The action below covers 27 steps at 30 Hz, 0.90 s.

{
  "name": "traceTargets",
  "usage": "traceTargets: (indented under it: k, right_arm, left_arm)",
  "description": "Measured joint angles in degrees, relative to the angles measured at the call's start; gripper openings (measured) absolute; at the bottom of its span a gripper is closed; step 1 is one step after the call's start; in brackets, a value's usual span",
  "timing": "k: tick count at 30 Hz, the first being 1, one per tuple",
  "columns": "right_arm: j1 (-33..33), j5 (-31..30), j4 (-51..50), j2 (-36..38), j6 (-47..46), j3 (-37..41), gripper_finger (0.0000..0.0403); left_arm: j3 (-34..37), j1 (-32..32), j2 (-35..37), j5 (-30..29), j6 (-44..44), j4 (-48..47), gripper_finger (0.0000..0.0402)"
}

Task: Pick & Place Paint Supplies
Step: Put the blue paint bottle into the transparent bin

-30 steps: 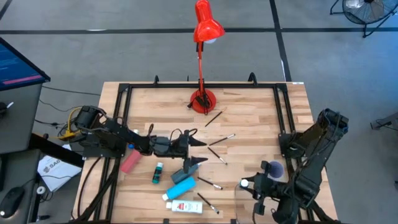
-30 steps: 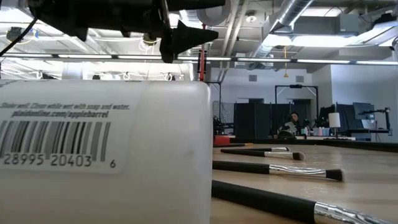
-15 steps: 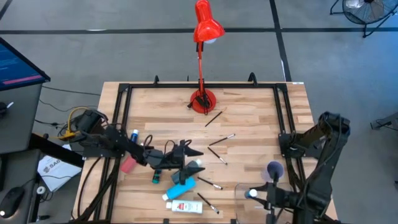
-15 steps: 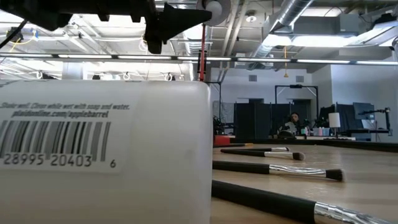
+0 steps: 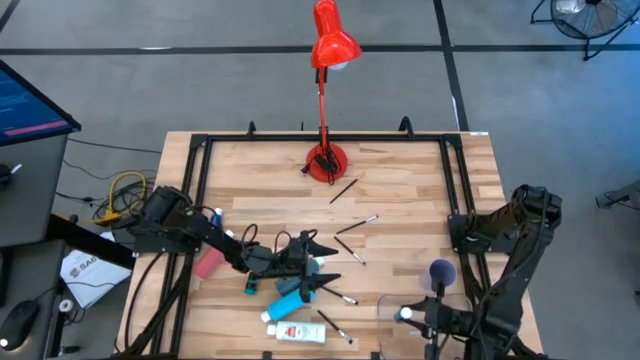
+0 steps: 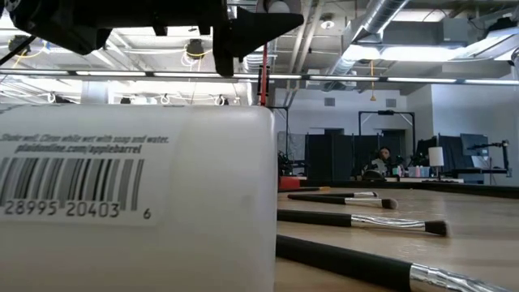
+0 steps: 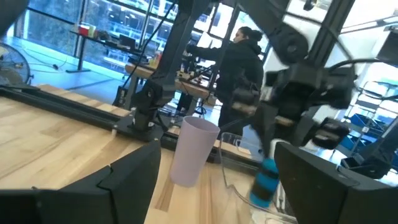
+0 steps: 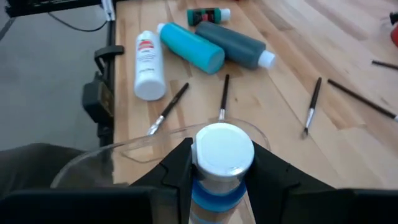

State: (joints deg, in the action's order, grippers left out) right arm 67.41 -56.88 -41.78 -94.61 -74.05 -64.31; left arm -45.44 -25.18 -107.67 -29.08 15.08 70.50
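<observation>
Overhead, a wooden table (image 5: 400, 190) carries a red desk lamp (image 5: 327, 60) at its far edge and a scatter of paint supplies nearer the front. Two dark robot arms reach in from either side. At the front right corner stand a clear plastic tray (image 8: 93, 158) and a lilac cup (image 5: 441, 271). The right gripper (image 8: 222, 163) hangs above the tray rim, its fingers closed on an upright blue bottle with a white cap (image 8: 222, 155). The left gripper (image 5: 318, 263), fingers spread wide and holding nothing, hovers over the middle cluster: a teal tube (image 5: 292, 301), a dark teal bottle (image 5: 314, 268), a white bottle (image 5: 294, 331) and a small green bottle (image 5: 253, 277). The dark teal bottle lies directly beneath the left gripper, so the left arm is by far the nearer; its long axis runs roughly parallel to the teal tube. Thin paintbrushes (image 5: 356, 224) lie scattered toward the right.
</observation>
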Motion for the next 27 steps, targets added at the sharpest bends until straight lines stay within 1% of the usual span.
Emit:
traceTargets:
  k: [4,7,19,27]
  right_arm:
    - [-1.27,-0.24,4.94,0.00,-0.72,4.03,0.0103]
    - [-2.01,-0.31,7.59,0.00,0.41,5.61,0.0103]
    - [-1.91,-1.73,18.97,-0.26,1.15,11.99,0.0103]
    - [-3.13,-1.47,22.46,-3.55,2.48,13.21,0.0103]
  left_arm:
    - [0.05,-0.21,0.42,0.11,-1.03,-0.01,0.0295]
    - [0.05,-0.18,0.40,0.13,-1.29,-0.05,0.0295]
    - [0.05,-0.16,0.40,0.20,-2.44,-0.10,0.0295]
    - [0.05,-0.14,0.40,0.22,-2.59,-0.11,0.0295]
